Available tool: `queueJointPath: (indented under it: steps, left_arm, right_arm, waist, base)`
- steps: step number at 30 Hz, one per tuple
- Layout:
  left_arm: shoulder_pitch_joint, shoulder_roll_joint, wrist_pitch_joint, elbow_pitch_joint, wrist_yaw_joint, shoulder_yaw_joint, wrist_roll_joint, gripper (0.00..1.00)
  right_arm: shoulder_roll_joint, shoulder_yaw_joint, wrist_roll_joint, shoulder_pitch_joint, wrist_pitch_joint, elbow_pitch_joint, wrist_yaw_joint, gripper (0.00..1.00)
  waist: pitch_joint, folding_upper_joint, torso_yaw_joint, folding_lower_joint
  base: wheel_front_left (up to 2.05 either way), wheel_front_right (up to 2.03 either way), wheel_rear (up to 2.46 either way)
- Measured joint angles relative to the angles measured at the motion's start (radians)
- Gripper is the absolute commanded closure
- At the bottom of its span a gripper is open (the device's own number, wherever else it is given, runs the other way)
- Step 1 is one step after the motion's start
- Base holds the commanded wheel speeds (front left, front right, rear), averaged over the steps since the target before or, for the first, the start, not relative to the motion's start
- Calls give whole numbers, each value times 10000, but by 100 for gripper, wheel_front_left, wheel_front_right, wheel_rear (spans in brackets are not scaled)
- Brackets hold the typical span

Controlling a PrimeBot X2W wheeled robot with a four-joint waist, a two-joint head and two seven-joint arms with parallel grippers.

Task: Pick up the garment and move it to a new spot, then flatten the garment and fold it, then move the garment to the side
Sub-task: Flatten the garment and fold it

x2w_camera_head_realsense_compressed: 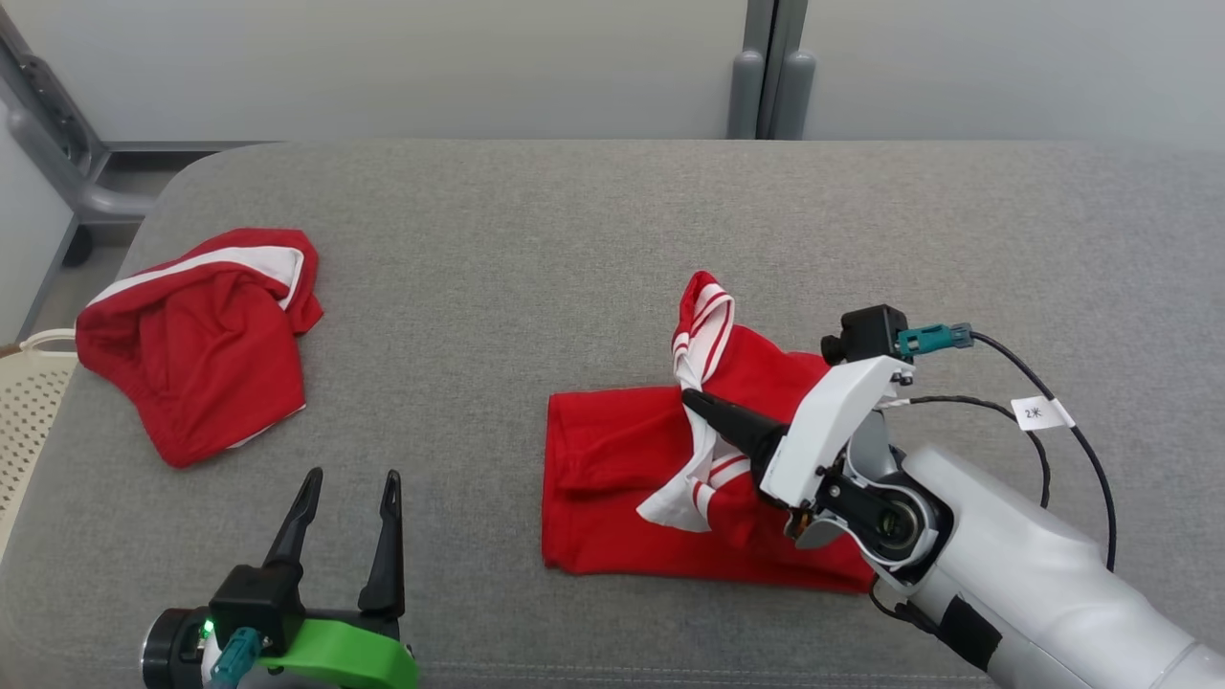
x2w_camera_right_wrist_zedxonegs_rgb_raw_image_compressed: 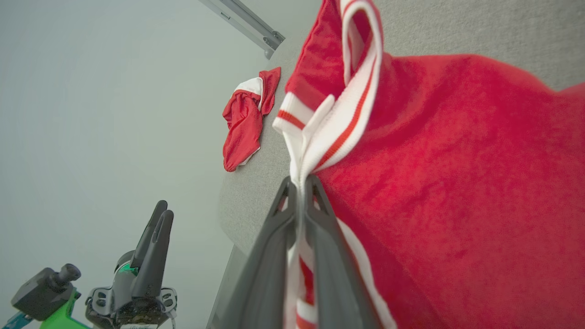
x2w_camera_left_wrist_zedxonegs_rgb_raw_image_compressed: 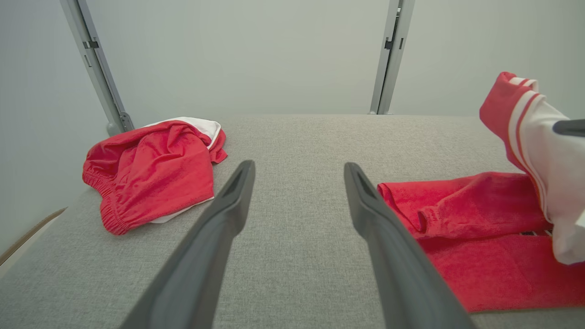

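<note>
garment (x2w_camera_head_realsense_compressed: 612, 459): pick-up step; right gripper (x2w_camera_head_realsense_compressed: 691, 400) jaws pinched on striped trim (x2w_camera_head_realsense_compressed: 713, 325); left gripper (x2w_camera_head_realsense_compressed: 352, 476) at 7 o'clock, wide, empty; next, release trim.

Two red garments (x2w_camera_head_realsense_compressed: 612, 459) (x2w_camera_head_realsense_compressed: 191, 373); one pale basket (x2w_camera_head_realsense_compressed: 24, 411).

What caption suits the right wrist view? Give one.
Right gripper shut on the white striped trim of the red garment.
</note>
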Motion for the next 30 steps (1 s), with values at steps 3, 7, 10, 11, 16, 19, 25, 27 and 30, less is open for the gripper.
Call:
queueJointPath:
  steps: [3, 7, 10, 11, 16, 19, 25, 27, 30]
  left_arm:
    - [-140, -2, 0, 48, 0, -115, -42, 0]
    - [-162, -4, 0, 104, -2, -230, -58, 0]
    - [-218, -4, 0, 132, -4, -341, -75, 0]
    - [-231, -4, 0, 144, -4, -376, -100, 0]
    - [-312, -6, 0, 190, -2, -520, -163, 0]
    - [-346, -6, 0, 222, 0, -531, -215, 0]
    - [-351, -6, 0, 247, 13, -495, -222, 0]
    - [-351, -6, 0, 249, 19, -460, -222, 0]
    - [-348, -6, 0, 253, 21, -407, -221, 0]
  right_arm:
    - [251, 169, -12, -93, -134, 324, 0, 100]
    - [476, 316, -61, -151, -351, 771, 0, 100]
    - [723, 466, -155, -284, -564, 1218, 0, 100]
    - [805, 506, -184, -308, -642, 1398, 0, 100]
    - [1139, 690, -341, -536, -1012, 2207, 0, 100]
    - [1260, 746, -351, -630, -1172, 2500, 0, 100]
    - [1327, 897, -247, -668, -1302, 2635, 0, 0]
    - [1296, 905, -205, -682, -1442, 2541, 0, 0]
    - [1162, 863, -130, -693, -1737, 2265, 0, 0]
  waist:
    - [47, 0, 195, 0]
    - [84, 0, 389, 0]
    - [114, 0, 564, 0]
    - [127, 0, 615, 0]
    - [203, 0, 828, 0]
    - [248, 0, 910, 0]
    - [268, 0, 895, 0]
    - [253, 0, 845, 0]
    - [218, 0, 754, 0]
  base:
    - [0, 0, 0]
    - [0, 0, 0]
    - [0, 0, 0]
    - [0, 0, 0]
    - [0, 0, 0]
    - [0, 0, 0]
    - [0, 0, 0]
    - [0, 0, 0]
    - [0, 0, 0]
